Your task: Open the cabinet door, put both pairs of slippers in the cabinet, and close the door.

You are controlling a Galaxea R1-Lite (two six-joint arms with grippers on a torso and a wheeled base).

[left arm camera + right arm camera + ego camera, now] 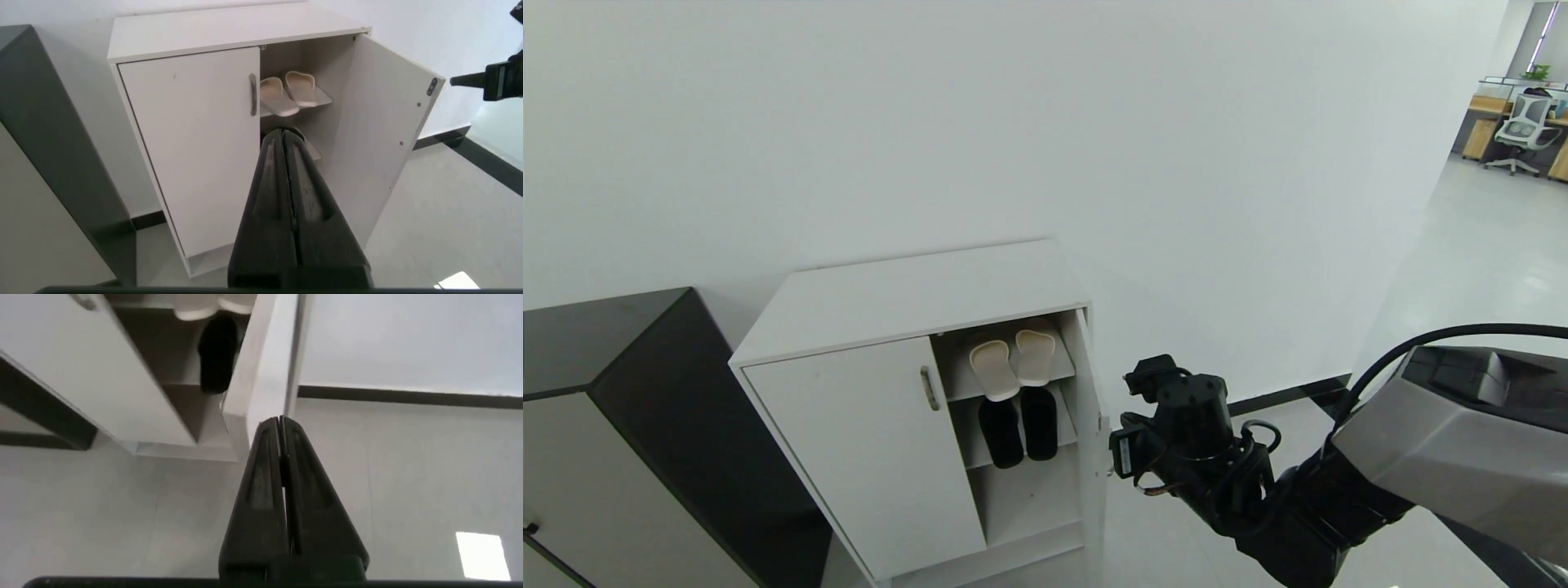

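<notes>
White cabinet (915,298) upright against the wall (1045,122), right door (1094,457) swung wide open, seen edge-on from the head view and broadside from the left wrist view. Inside, on the top shelf (1062,371): beige slippers (1013,363), side by side. On the middle shelf (1066,433) directly below: black slippers (1019,425), also side by side, lined up under the beige pair. Bare bottom compartment (1025,498) beneath. Left door (866,449) shut, with a small metal handle (929,388) at its inner edge.

Right arm (1258,498) stretched low from the right toward the open door, wrist level with the middle shelf. Right tool (283,423) pressed together, pinching nothing, tip aimed at the door's free edge from the outer side, just beside it; contact impossible to judge. Both pairs of slippers on the far side of that door from the right tool, inside the cabinet.

Left tool (283,135) likewise pressed together and holding nothing, hanging in front of the cabinet, pointing at the open half, well apart from the slippers.

Left of the white cabinet, just beside it: a dark cabinet (645,408). Pale glossy floor (1462,269) to the right, a dark baseboard (1290,394) along the wall's foot, an office chair (1523,131) far off in the room behind.
</notes>
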